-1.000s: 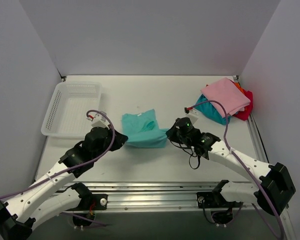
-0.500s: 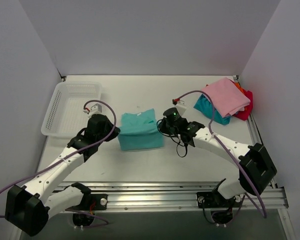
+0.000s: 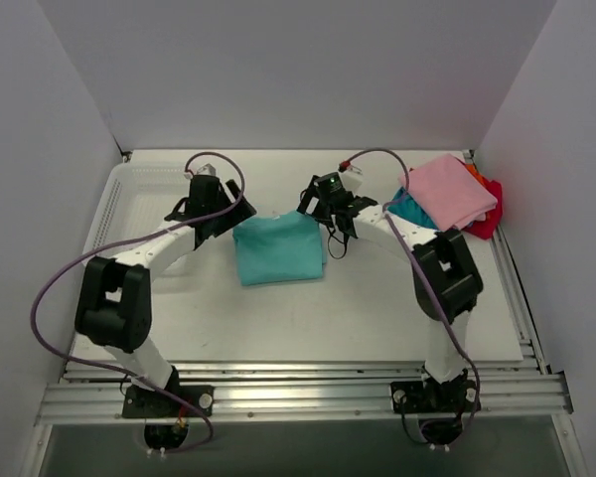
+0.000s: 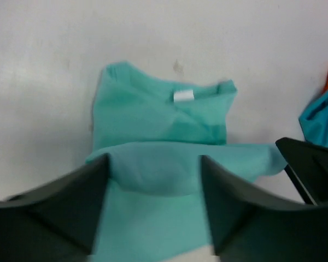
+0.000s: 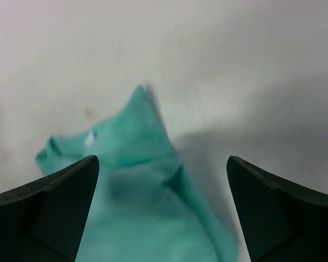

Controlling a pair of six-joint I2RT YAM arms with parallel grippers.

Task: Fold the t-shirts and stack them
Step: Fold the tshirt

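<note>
The one loose shirt is nearly folded, and stacking is not yet done.
My left gripper [image 4: 154,164] is stretched out to the far-left edge of the teal-green t-shirt [image 3: 278,253], with its fingers opening above it. The shirt lies mid-table as a rough rectangle. My right gripper [image 5: 161,164] hovers over its far-right corner, jaws spread wide. Further right waits the folded stack, with the pink t-shirt [image 3: 447,191] on top.

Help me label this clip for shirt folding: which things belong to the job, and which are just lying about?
Part of the job:
- teal-green shirt, spread on the table between the arms
- stack of folded shirts at the far right, pink one on top

Just lying about:
- white basket at the far left
</note>
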